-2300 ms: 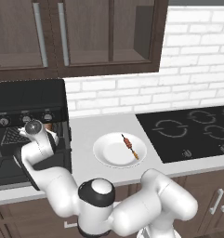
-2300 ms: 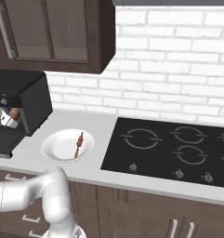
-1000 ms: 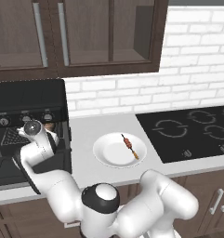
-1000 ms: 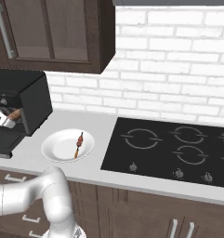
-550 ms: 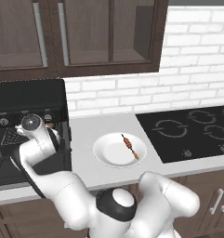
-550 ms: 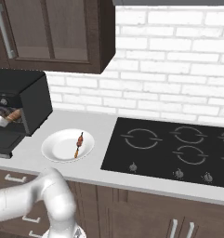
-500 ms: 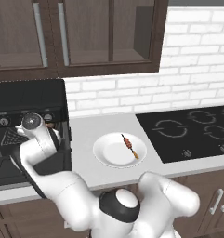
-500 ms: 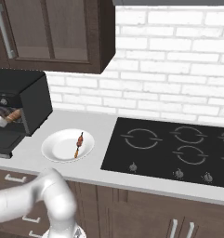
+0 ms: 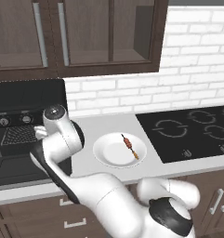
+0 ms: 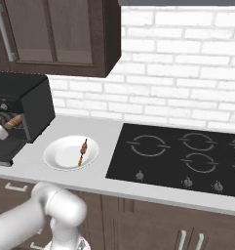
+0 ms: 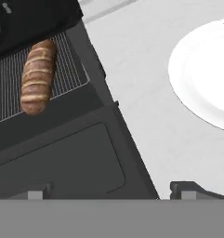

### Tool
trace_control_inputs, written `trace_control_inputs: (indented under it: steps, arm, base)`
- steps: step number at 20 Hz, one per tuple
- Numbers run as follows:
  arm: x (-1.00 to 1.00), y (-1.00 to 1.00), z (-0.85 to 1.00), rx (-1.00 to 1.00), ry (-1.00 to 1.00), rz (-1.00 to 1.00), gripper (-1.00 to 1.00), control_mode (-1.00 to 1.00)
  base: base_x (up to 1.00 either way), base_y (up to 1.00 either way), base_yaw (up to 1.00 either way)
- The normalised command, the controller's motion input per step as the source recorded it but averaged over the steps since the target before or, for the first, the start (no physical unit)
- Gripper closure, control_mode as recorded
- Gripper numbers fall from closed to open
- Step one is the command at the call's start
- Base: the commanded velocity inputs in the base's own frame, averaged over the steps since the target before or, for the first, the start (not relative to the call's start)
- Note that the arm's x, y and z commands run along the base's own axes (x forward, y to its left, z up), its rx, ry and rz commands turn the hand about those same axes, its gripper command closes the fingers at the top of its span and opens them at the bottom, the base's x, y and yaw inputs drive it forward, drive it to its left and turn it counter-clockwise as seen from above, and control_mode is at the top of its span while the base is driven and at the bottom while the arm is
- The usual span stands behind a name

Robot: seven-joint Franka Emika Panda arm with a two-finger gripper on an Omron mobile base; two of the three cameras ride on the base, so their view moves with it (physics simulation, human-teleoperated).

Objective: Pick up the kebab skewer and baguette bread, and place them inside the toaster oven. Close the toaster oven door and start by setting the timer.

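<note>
Hand view: baguette bread (image 11: 37, 76) lies on the wire rack (image 11: 62, 74) of the toaster oven (image 9: 25, 104), upper left of frame. Toaster oven door (image 11: 62, 158) dropped open, lower left. Gripper (image 11: 111, 191) at bottom edge, fingertips (image 11: 187, 189) spread wide, nothing between them. Left base view: kebab skewer (image 9: 130, 146) rests on the white plate (image 9: 108, 151), frame centre, countertop (image 9: 85, 162) below, cooktop (image 9: 187, 132) at right

One baguette bread (image 11: 37, 76), one kebab skewer (image 9: 130, 145), one plate (image 9: 104, 153)
</note>
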Motion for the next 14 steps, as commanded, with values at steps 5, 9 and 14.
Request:
trace_control_inputs:
  steps: [5,9,14]
  arm:
    - [-0.59,-0.99,0.17,0.00,0.14,0.11,-1.00,-1.00]
    - [-0.33,-0.96,0.10,0.00,0.11,0.13,-1.00,-1.00]
    - [0.00,-0.86,0.00,0.00,0.06,0.14,-1.00,-1.00]
  base:
    - [0.00,0.00,0.00]
    - [0.00,0.00,0.00]
    - [0.00,0.00,0.00]
